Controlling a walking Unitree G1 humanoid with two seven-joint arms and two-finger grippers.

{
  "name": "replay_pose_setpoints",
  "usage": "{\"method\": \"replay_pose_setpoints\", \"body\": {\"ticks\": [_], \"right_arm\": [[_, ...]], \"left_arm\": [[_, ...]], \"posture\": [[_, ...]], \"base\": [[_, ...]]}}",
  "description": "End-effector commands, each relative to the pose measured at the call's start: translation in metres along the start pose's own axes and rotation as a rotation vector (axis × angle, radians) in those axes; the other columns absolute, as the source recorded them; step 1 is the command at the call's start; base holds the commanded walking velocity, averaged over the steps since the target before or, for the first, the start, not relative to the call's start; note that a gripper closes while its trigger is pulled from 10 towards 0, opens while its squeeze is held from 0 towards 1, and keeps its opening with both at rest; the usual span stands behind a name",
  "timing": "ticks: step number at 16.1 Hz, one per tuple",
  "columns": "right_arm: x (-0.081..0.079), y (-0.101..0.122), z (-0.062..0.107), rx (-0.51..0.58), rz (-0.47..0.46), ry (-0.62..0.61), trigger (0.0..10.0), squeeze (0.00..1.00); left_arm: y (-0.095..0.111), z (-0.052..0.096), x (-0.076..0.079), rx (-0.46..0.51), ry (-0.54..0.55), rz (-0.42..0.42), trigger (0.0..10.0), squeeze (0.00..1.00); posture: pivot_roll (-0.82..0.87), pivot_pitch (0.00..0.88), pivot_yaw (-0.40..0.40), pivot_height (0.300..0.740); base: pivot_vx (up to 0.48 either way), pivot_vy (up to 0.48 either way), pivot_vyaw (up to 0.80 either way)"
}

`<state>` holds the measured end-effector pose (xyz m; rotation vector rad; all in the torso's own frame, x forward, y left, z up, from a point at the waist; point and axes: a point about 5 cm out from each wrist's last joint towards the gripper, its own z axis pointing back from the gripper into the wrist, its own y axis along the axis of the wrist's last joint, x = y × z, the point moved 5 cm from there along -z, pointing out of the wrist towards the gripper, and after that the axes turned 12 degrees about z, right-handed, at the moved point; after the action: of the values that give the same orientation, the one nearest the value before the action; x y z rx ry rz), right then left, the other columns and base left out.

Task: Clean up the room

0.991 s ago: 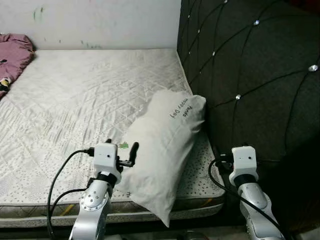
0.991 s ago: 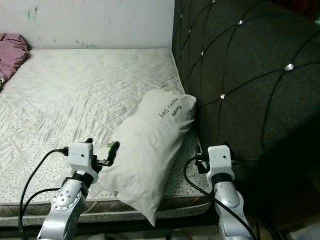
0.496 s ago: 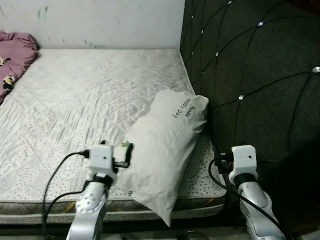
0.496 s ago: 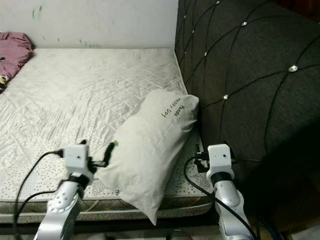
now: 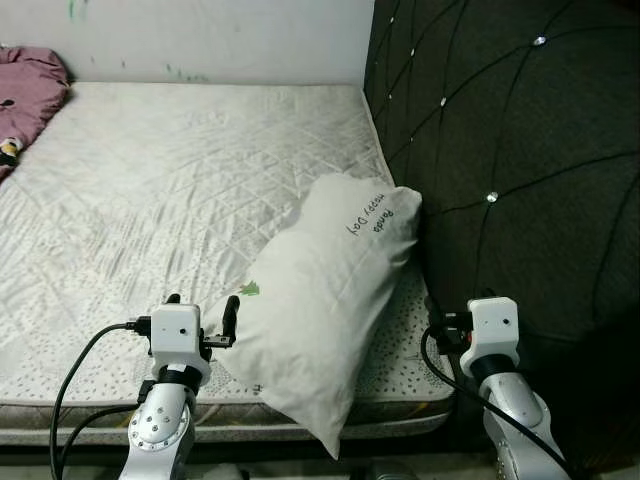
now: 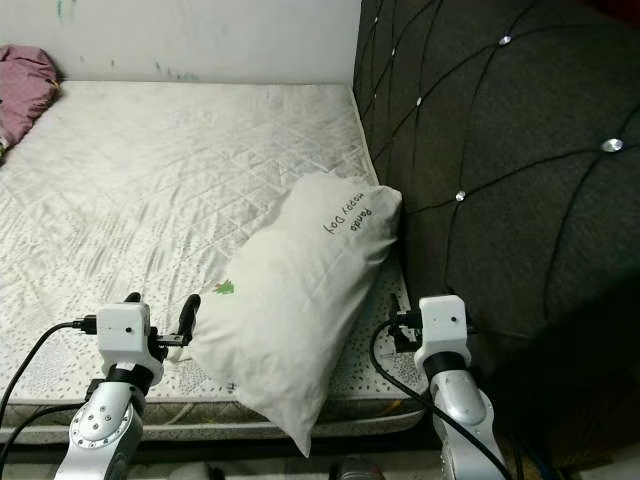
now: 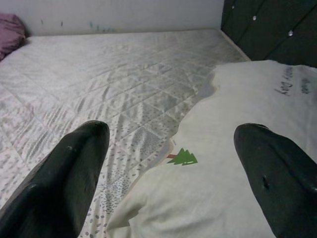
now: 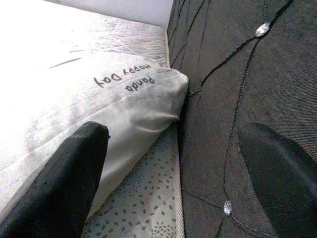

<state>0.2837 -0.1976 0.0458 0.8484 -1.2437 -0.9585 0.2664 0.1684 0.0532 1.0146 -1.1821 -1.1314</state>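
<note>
One white pillow [image 5: 325,300] lies aslant on the bed [image 5: 150,200], its top corner against the dark padded headboard [image 5: 500,150], its lower corner hanging past the mattress edge. The left hand [image 5: 200,312], fingers spread wide and holding nothing, sits just beside the pillow's lower side. The right hand [image 8: 168,163], likewise wide open and empty, sits between pillow and headboard. One purple blanket [image 5: 30,85] lies at the far corner.
</note>
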Motion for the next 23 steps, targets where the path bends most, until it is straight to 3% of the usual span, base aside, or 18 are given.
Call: {"method": "replay_pose_setpoints", "body": {"ticks": [1,5,19,23], "right_arm": [[0.002,0.000,-0.001,-0.004,-0.009,-0.003,10.0,0.00],[0.003,0.000,0.000,-0.011,-0.011,-0.003,10.0,0.00],[0.000,0.007,-0.010,0.007,0.040,0.037,10.0,0.00],[-0.007,0.013,-0.009,0.024,0.052,0.098,10.0,0.00]], "left_arm": [[0.004,-0.001,-0.003,0.004,0.017,-0.008,10.0,0.00],[0.006,-0.002,0.001,0.021,-0.002,-0.025,10.0,0.00],[0.014,-0.013,0.006,0.024,-0.005,0.024,10.0,0.00],[0.020,-0.006,0.000,0.031,0.020,0.024,10.0,0.00]], "posture": [[-0.04,0.072,-0.016,0.667],[-0.04,0.059,-0.018,0.628],[-0.04,0.078,-0.023,0.628],[-0.04,0.138,-0.038,0.628]], "base": [[0.000,0.000,0.00],[0.000,0.000,0.00],[0.000,0.000,0.00],[0.000,0.000,0.60]]}}
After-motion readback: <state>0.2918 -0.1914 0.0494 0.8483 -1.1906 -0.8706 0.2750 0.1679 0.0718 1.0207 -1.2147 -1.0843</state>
